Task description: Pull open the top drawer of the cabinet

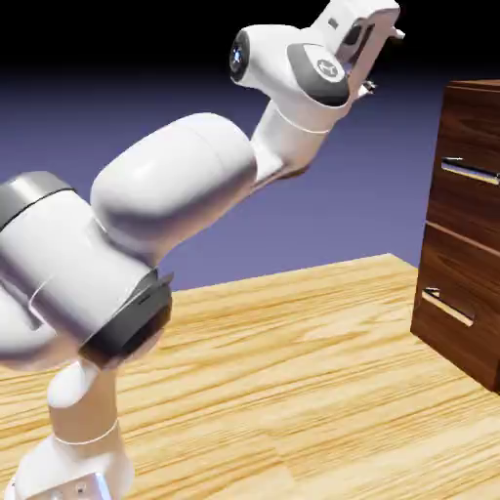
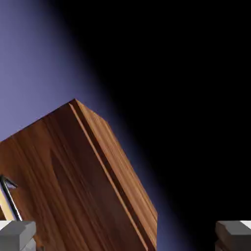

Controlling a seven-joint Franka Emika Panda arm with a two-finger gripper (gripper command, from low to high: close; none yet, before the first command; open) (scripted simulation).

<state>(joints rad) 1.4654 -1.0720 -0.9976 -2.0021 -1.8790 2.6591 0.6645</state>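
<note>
The cabinet (image 1: 467, 234) is a tall dark brown wooden box at the exterior view's right edge. Its top drawer (image 1: 472, 146) carries a slim silver bar handle (image 1: 469, 172). My gripper (image 1: 384, 59) hangs high in the air, left of the cabinet and above its top, well apart from it. In the hand view the cabinet (image 2: 73, 186) appears tilted, with an end of a silver handle (image 2: 8, 196) at the left edge. My gripper (image 2: 125, 239) is open: the grey fingertips (image 2: 17, 235) stand wide apart with nothing held between them.
The lower drawer (image 1: 457, 293) has its own silver handle (image 1: 447, 306). The cabinet stands on a light wooden tabletop (image 1: 293, 391). The white arm (image 1: 176, 186) rises from the lower left. Behind is the dark blue-violet backdrop.
</note>
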